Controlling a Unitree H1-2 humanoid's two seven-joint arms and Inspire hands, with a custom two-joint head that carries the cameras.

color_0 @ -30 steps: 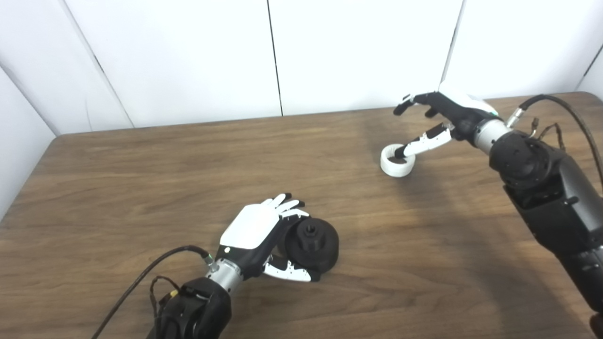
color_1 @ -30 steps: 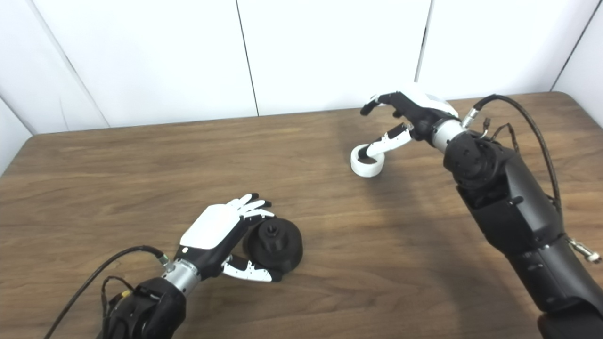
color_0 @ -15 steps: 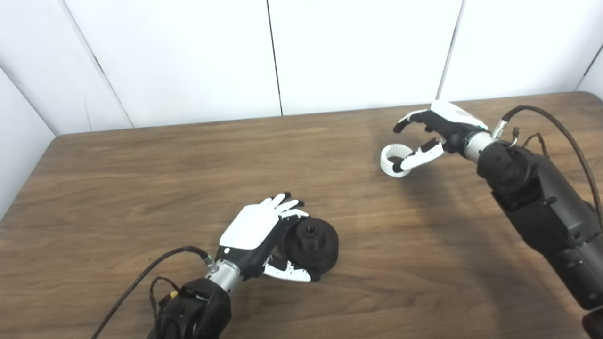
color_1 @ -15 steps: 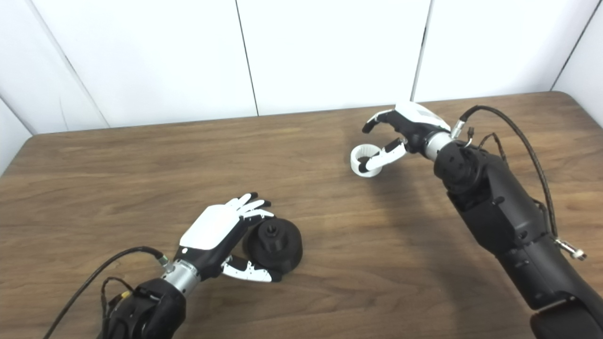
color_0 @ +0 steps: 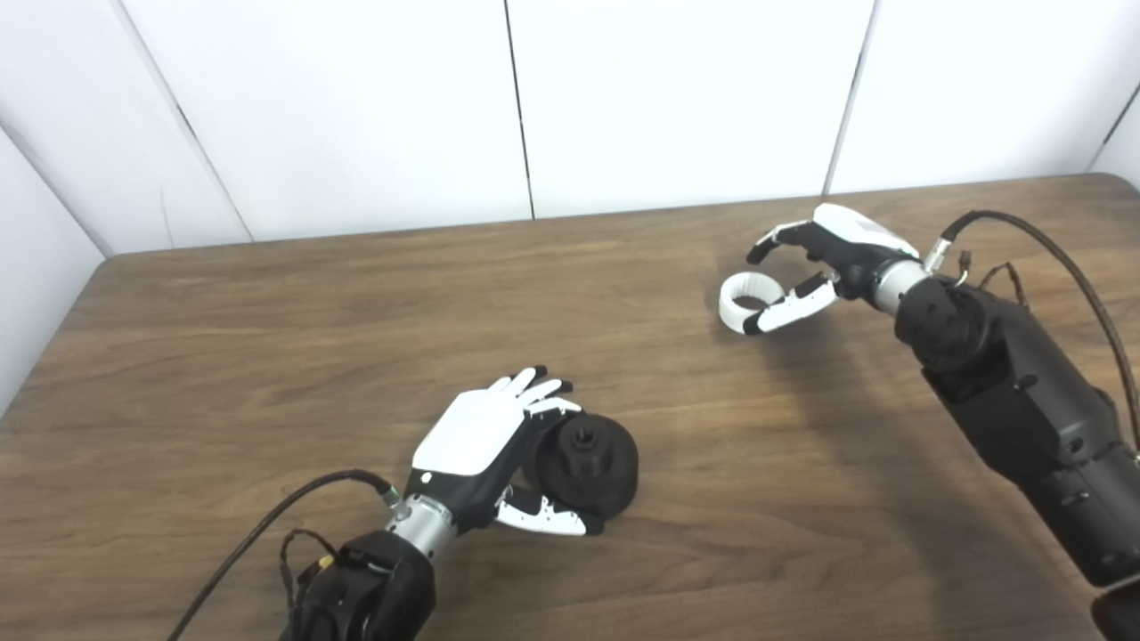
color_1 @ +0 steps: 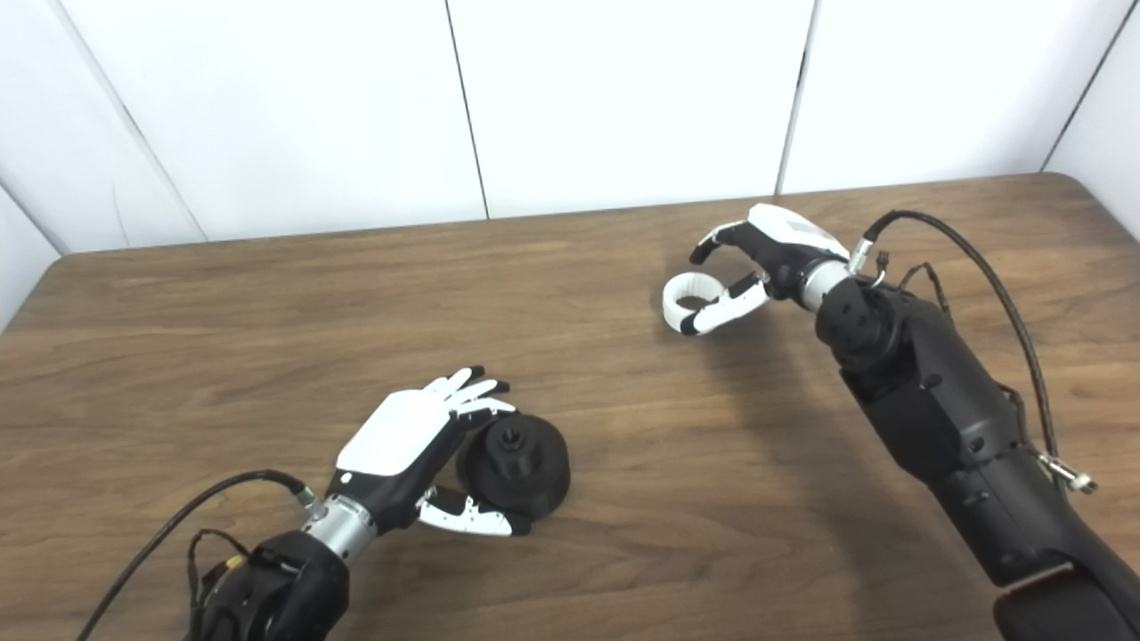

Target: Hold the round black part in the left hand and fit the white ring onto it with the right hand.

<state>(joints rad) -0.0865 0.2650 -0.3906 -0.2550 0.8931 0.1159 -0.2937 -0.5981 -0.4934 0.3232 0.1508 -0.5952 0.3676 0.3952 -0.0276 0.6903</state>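
The round black part [color_0: 588,458] rests on the wooden table [color_0: 267,338] at the near middle. My left hand [color_0: 481,436] is open right beside it on its left, with straight fingers behind it and the thumb along its near side. The white ring [color_0: 727,308] lies on the table at the far right. My right hand [color_0: 837,254] is open around the ring, with curled fingers above its far side and the thumb against its near right edge. The ring also shows in the right eye view [color_1: 670,307].
White wall panels [color_0: 677,89] stand right behind the table's far edge. Cables [color_0: 1060,258] hang off both wrists. Bare wood lies between the black part and the ring.
My right hand has come down and drawn back toward me; its thumb has moved from over the ring's hole to its near edge. The left hand and black part have barely shifted.
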